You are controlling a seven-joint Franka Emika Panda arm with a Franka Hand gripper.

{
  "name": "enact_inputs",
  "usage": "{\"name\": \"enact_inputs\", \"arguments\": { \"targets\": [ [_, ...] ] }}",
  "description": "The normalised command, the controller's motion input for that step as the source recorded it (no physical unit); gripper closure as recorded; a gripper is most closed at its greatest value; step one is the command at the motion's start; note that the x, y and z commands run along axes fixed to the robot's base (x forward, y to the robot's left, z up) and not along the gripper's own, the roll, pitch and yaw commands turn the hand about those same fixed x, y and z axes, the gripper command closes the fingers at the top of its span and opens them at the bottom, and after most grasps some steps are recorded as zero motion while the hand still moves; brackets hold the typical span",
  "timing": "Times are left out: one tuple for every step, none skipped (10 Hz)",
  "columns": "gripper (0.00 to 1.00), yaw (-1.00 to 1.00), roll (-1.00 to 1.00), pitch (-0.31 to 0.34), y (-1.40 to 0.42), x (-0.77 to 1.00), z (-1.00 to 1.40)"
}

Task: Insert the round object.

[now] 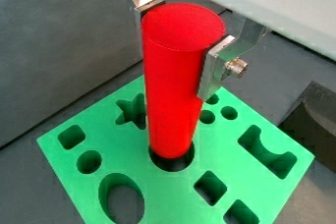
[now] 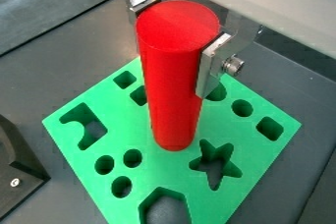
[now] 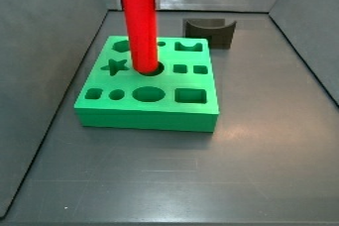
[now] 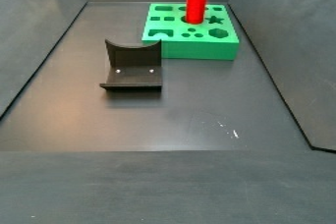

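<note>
Red peg, the round object (image 1: pixel 174 81), stands upright with its lower end still just above the round hole near the middle of the green block (image 3: pixel 146 111); all of its length is above the block. The tool (image 1: pixel 182 33) sits at the peg's top, one silver finger (image 1: pixel 218 66) flat against the side and the other behind the upper rim, so it appears clamped on the peg, though contact on the far finger is partly hidden. Gripping high probably keeps the fingers clear of the block and holds the peg vertical, so it can slide down without binding. Around that hole the block carries other cut-outs: a star, ovals, squares, an arch. Block rests on a dark matte desk (image 4: pixel 171 159) with grey walls around it. A dark grey notched block (image 4: pixel 132 67) stands well apart from the green block, untouched.
</note>
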Motion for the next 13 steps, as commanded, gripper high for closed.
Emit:
{"name": "enact_inputs", "arguments": {
  "targets": [
    [1.0,0.0,0.0,0.0,0.0,0.21,-0.53],
    [1.0,-0.01,0.0,-0.001,-0.06,0.24,-0.5],
    [1.0,-0.04,0.0,0.0,-0.15,0.31,-0.46],
    [1.0,-0.03,0.0,0.0,-0.19,0.29,-0.47],
    [1.0,-0.02,0.0,-0.013,-0.19,0.26,-0.53],
    [1.0,-0.02,0.0,-0.029,-0.17,0.22,-0.58],
    [1.0,-0.02,-0.01,-0.03,-0.12,0.23,-0.59],
    [1.0,0.0,0.0,-0.003,0.0,0.0,-0.5],
    [1.0,0.0,0.06,0.0,0.12,-0.19,-0.45],
    [1.0,0.0,0.12,0.0,0.25,-0.32,-0.37],
    [1.0,0.0,0.15,0.0,0.28,-0.38,-0.31],
    [1.0,0.0,0.1,0.0,0.23,-0.33,-0.33],
    [1.0,0.0,0.01,0.0,0.07,-0.08,-0.41]
  ]
}}
